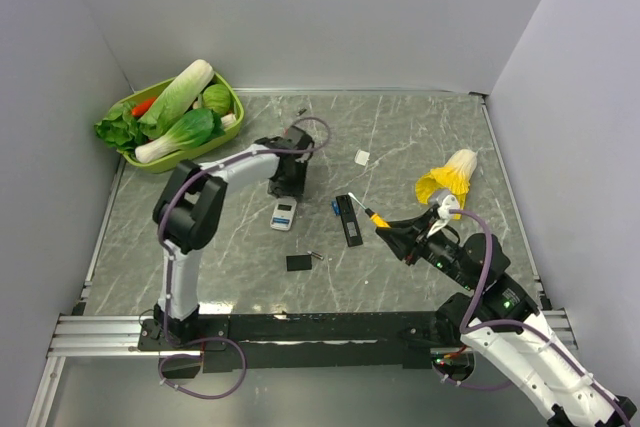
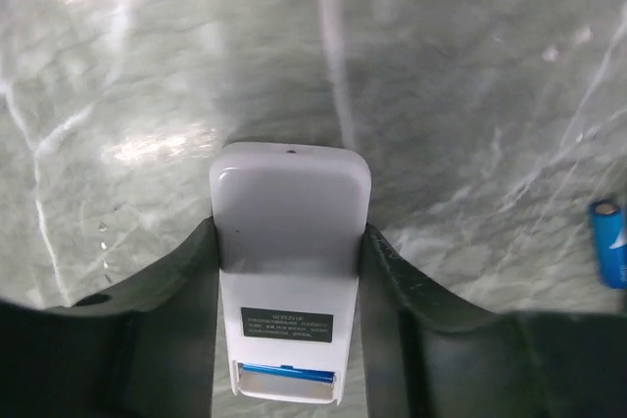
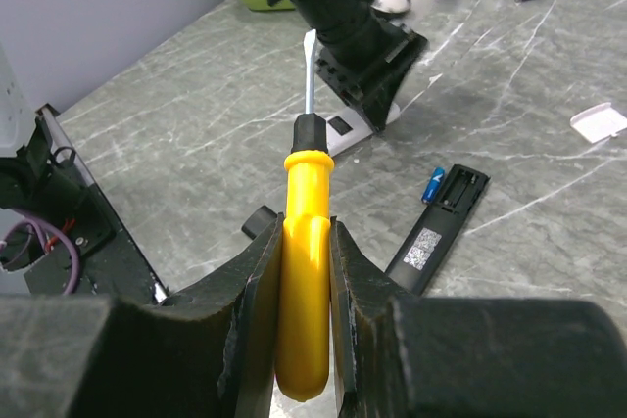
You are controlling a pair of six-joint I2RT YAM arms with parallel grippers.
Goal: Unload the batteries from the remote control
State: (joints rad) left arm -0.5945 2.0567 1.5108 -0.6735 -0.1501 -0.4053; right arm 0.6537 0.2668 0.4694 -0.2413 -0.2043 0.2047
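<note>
Grey marble surface [image 1: 420,137]. White remote [image 2: 289,242] lies back-up, left jaws clamped on its sides; blue battery [image 2: 284,374] sits in its open bay. Loose blue cell [image 3: 433,185] lies just beside black remote [image 3: 446,232]. Right jaws clamped on yellow screwdriver [image 3: 304,281].

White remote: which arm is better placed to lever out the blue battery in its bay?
Right. The right gripper is shut on the yellow screwdriver, tip aimed toward the white remote; the left gripper is clamping that remote.
</note>
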